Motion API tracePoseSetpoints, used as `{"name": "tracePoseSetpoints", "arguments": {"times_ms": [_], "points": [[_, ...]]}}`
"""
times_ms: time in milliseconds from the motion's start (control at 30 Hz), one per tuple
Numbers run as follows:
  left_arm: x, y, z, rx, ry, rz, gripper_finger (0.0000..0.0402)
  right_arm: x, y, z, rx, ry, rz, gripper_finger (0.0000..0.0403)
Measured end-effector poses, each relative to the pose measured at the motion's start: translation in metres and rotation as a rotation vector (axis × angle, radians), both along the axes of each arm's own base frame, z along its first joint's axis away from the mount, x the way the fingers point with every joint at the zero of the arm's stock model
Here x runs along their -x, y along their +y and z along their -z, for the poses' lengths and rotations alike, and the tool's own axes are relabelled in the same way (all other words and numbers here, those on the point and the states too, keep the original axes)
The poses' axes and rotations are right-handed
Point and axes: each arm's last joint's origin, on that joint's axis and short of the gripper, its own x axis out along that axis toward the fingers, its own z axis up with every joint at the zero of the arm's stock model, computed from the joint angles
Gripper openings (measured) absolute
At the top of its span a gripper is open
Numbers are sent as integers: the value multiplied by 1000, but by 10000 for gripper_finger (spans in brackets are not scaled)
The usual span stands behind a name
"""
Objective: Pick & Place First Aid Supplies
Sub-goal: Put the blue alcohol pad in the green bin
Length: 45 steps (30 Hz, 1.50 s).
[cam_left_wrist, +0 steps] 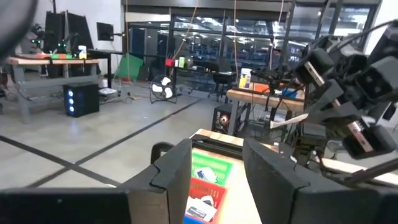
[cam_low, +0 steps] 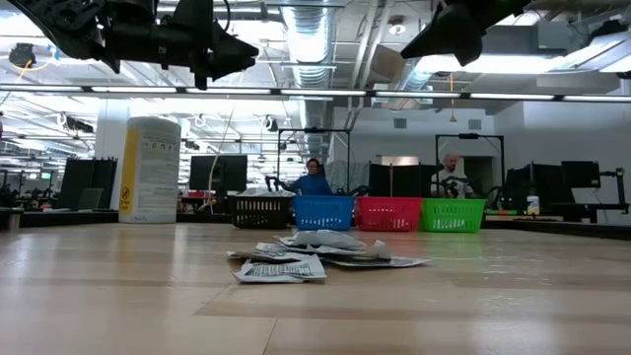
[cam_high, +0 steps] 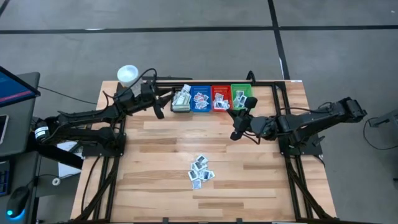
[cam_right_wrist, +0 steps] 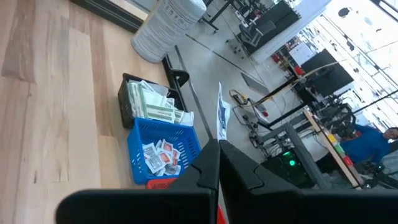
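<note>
The right gripper point(cam_high: 237, 134), fingers pinched on one packet point(cam_right_wrist: 222, 118), hangs at seven o'clock of the green bin point(cam_high: 240, 98); released here, it misses. The left gripper point(cam_high: 160, 109), fingers apart, holds nothing.

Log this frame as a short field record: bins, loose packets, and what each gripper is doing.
bins: black bin, blue bin, red bin, green bin in a row at the table's far edge, all with packets inside
loose packets: small pile on the table's near middle
left gripper: open, empty, beside the black bin
right gripper: shut on a thin packet, raised, near side of the bins
tub: white tub, far-left corner
</note>
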Motion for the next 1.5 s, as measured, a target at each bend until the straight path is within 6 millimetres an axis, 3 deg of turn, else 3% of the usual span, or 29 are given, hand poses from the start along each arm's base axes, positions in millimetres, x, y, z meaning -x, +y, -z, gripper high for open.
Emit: {"name": "tracePoseSetpoints", "arguments": {"times_ms": [433,933,1500], "points": [[0,-2,-3,40,-43,71,146,0,0,1,-18,-9,6,0],[-2,-7,-3,40,-44,100,179,0,0,1,-18,-9,7,0],[-2,-7,-4,70,-64,97,126,0,0,1,-39,-27,14,0]]}}
